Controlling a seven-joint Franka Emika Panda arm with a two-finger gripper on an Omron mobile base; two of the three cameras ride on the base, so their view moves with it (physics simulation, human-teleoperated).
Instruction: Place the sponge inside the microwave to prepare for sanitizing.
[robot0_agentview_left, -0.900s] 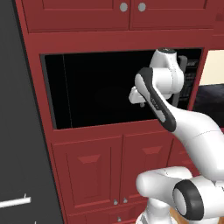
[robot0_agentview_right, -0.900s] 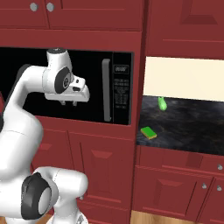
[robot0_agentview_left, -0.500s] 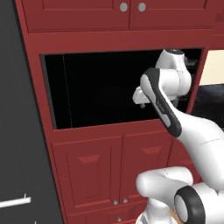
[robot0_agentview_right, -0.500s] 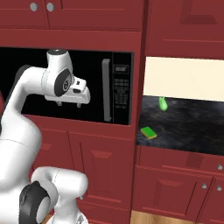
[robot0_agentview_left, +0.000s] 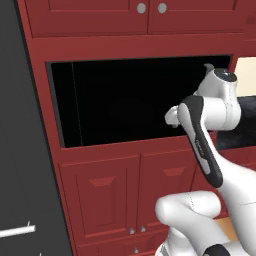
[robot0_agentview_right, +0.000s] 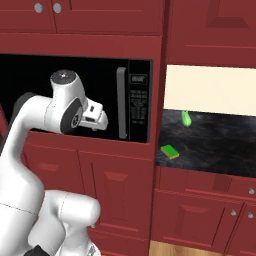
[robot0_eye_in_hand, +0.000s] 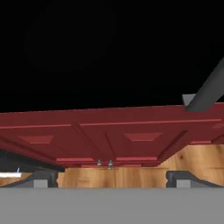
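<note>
No brand or label legible; faint pale characters on the keypad strip (robot0_agentview_right: 139, 107) and its small display, too small to read.

Microwave (robot0_agentview_right: 75, 100) built into the red cabinets (robot0_agentview_right: 110, 22), black door closed flat, grey handle (robot0_agentview_right: 121, 110) upright along the door's right edge, just left of the keypad. Nothing of the cavity on view behind the dark door.

Sponge (robot0_agentview_right: 170, 151) flat on the dark counter (robot0_agentview_right: 210, 160), near the counter's front left corner, just right of the microwave's cabinet column; green face up, yellow layer along the edge. Small green object (robot0_agentview_right: 186, 118) farther back on the same counter, toward the pale wall; possibly a pepper, too small to tell.

Gripper (robot0_eye_in_hand: 111, 177) spread wide, fingertips (robot0_eye_in_hand: 41, 178) far apart at the bottom of the hand view, nothing between them, nothing touched. Facing the black door, with the lower cabinet doors (robot0_eye_in_hand: 109, 140) and wooden floor (robot0_eye_in_hand: 118, 177) below. In the right base view, hand close in front of the door, left of the handle, well apart from the sponge.
</note>
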